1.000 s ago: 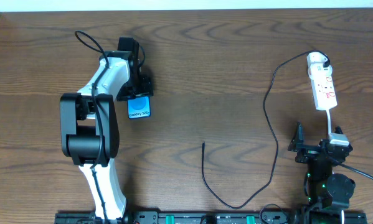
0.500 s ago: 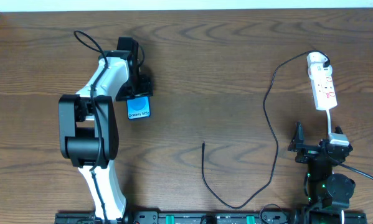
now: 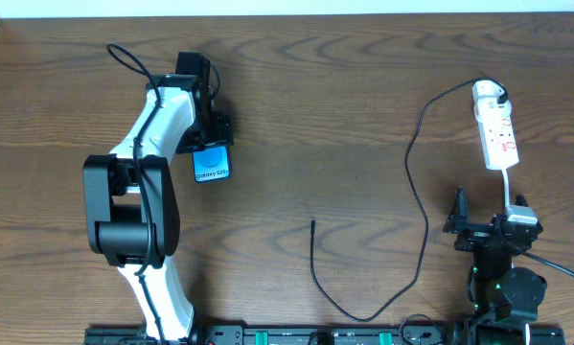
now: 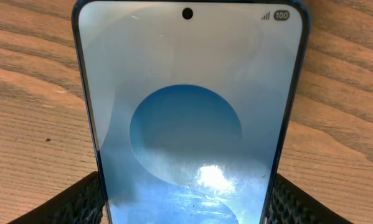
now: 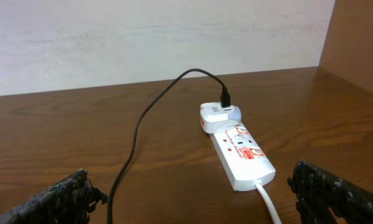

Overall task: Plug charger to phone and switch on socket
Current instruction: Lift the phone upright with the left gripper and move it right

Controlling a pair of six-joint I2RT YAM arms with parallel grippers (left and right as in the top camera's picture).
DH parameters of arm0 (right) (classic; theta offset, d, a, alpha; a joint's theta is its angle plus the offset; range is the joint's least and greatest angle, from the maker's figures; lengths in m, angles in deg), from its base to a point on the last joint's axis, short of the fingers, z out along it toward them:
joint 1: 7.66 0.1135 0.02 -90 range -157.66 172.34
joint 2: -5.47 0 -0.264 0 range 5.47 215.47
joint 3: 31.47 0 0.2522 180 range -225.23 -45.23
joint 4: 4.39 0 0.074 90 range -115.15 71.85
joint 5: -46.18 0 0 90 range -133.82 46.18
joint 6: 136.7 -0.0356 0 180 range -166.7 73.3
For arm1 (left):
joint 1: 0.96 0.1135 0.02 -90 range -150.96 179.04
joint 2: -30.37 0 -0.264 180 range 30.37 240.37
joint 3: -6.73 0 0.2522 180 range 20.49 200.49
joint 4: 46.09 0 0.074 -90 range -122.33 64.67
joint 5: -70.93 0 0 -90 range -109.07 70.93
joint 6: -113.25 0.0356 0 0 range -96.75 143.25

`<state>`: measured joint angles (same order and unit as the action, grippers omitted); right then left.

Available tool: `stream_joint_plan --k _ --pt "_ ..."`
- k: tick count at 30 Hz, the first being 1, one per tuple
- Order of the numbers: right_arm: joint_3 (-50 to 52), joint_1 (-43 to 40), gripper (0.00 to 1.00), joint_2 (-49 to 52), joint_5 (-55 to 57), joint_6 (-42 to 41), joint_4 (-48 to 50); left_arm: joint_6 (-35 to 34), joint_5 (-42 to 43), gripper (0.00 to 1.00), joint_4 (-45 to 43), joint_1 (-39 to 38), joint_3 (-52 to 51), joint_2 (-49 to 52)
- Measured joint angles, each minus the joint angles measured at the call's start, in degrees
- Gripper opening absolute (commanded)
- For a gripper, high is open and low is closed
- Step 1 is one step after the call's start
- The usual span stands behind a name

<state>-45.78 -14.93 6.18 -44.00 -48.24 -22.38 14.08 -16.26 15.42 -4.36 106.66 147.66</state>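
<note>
My left arm is leaning its elbow a little farther left than a second ago. My left tool (image 3: 212, 149) is rising slightly with it. It is staying clamped on the phone (image 3: 213, 169), with a finger (image 4: 80, 200) pressing on each long side and the blue screen facing up, left of centre on the desk (image 3: 344, 105). My right tool (image 5: 202, 196) is sitting where it was at the near right, its fingers spread wide with nothing between them. The charger (image 3: 421, 192) is lying unmoved. Its plug tip (image 3: 312, 223) is resting loose near the middle, well apart from the phone, and its other end is sitting in the white adapter (image 3: 488, 93) on the socket (image 3: 503, 142) at the far right. The desk is showing dark brown wood grain throughout. A pale wall (image 5: 142, 37) is running behind it, and a light wooden panel (image 5: 360, 37) is standing at the right side.
</note>
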Motion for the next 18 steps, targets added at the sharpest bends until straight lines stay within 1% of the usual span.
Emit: stream_joint_plan --k 6,10,12,18 --pt "0.0 0.0 0.99 0.0 0.0 0.0 0.0 0.0 0.7 0.07 0.9 0.0 0.0 0.0" --pt "0.0 0.0 0.99 0.0 0.0 0.0 0.0 0.0 4.5 0.07 1.2 0.0 0.0 0.0" --pt "0.0 0.0 0.99 0.0 0.0 0.0 0.0 0.0 7.9 0.07 1.0 0.0 0.0 -0.1" --pt "0.0 0.0 0.99 0.0 0.0 0.0 0.0 -0.8 24.5 0.07 -1.1 0.0 0.0 -0.1"
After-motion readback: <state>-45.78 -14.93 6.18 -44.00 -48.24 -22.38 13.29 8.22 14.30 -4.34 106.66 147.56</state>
